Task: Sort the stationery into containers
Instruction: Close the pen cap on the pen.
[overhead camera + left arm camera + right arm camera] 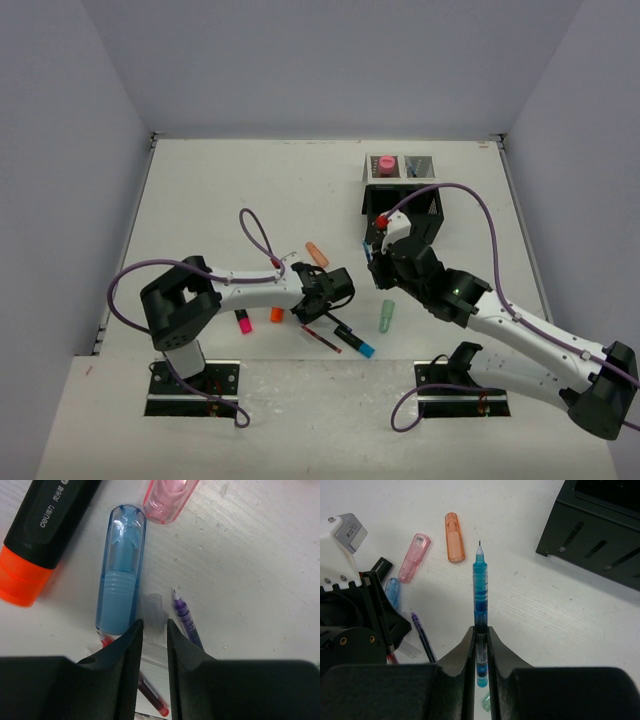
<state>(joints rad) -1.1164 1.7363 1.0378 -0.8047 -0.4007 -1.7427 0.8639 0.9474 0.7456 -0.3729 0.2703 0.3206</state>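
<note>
Right gripper (pixel 480 632) clamped tight on a thin blue pen (pixel 480 587), tip pointing away; pen sits just left of the black mesh organizer (pixel 430 210) at the back of the table, right of centre; pink glue stick (pixel 385 163) stands in its far-left compartment. Left gripper (pixel 154 628) low over the table (pixel 250 570), jaws a narrow gap apart; small clear cap (pixel 152 607) at the tips, contact cannot be told. Blue highlighter (pixel 121 570), orange highlighter (pixel 35 545), purple pen (pixel 186 622) and red pen (pixel 152 700) lie close around it. Mint highlighter (pixel 386 316) and peach highlighter (pixel 317 254) lie loose between the arms.
</note>
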